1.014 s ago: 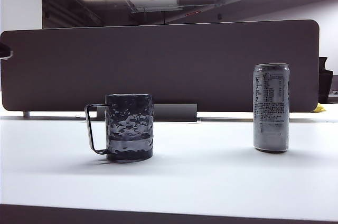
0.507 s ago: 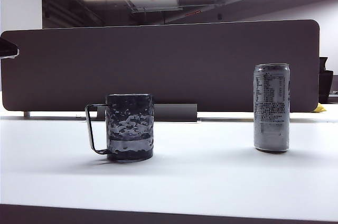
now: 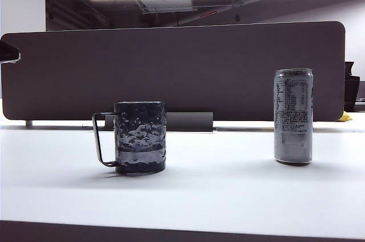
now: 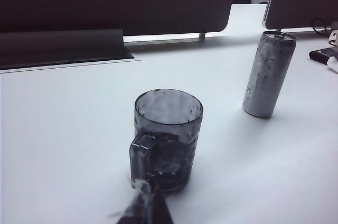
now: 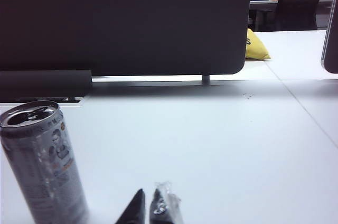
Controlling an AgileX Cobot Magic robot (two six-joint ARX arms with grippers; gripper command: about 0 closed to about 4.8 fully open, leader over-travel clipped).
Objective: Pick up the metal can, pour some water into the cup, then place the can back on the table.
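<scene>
Nothing on the surface [image 3: 228, 196] has shifted: metal can [image 3: 293, 116] upright, apart from the cup [image 3: 140, 137]. Right hand [image 5: 150, 209] closed, empty beside the can; left hand [image 4: 145, 208] behind the cup looks closed, though blurred.

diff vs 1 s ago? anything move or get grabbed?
Only the dark part at the exterior view's left edge crept a little further in. Nothing grabbed or released. The metal can and the cup stand where they were on the table. The left gripper and the shut right gripper hold nothing.
</scene>
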